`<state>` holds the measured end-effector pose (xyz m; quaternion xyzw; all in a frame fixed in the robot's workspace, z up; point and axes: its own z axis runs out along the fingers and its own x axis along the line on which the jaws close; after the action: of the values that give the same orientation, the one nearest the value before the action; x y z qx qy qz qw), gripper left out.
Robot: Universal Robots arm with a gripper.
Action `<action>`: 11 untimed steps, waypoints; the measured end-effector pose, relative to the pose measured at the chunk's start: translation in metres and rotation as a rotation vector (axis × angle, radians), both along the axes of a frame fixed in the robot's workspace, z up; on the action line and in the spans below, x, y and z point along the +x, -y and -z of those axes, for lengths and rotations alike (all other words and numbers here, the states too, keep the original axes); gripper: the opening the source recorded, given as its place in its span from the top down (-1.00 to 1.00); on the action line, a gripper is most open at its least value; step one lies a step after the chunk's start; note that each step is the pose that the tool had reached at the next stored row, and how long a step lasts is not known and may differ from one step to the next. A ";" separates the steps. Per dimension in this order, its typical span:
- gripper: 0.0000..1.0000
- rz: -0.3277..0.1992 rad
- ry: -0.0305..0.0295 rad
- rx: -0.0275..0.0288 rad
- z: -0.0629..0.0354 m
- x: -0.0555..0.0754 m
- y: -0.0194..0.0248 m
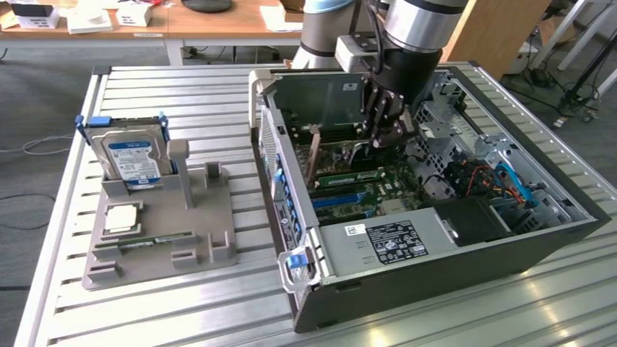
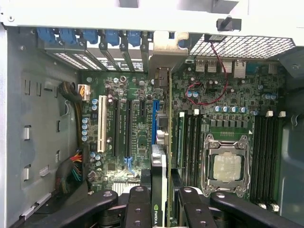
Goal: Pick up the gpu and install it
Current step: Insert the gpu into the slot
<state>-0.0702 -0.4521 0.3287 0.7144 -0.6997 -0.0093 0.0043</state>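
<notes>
The gpu stands edge-on inside the open computer case, running from my gripper toward the case's rear slot openings. Its greyish-tan bracket sits at the rear wall, beside the blue slot latches. My gripper is shut on the card, with one black finger on each side of its end, where a green logo shows. In the exterior view the gripper reaches down into the case over the motherboard, and the gpu's tan end points to the rear wall. Whether the card is seated in a slot I cannot tell.
A grey holder on the slatted table at the exterior view's left carries a hard drive with a blue-white label, a chip and a slim memory stick. Inside the case lie the CPU socket, memory slots, cables and a power supply.
</notes>
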 end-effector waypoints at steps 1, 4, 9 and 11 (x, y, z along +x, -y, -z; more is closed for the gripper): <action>0.46 0.000 -0.0001 -0.0001 0.0005 0.000 0.0000; 0.46 0.000 -0.0001 0.0000 0.0026 0.000 0.0000; 0.46 0.000 -0.0002 -0.0003 0.0049 0.000 0.0000; 0.46 0.000 -0.0002 -0.0003 0.0049 0.000 0.0000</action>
<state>-0.0704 -0.4521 0.3238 0.7144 -0.6997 -0.0093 0.0044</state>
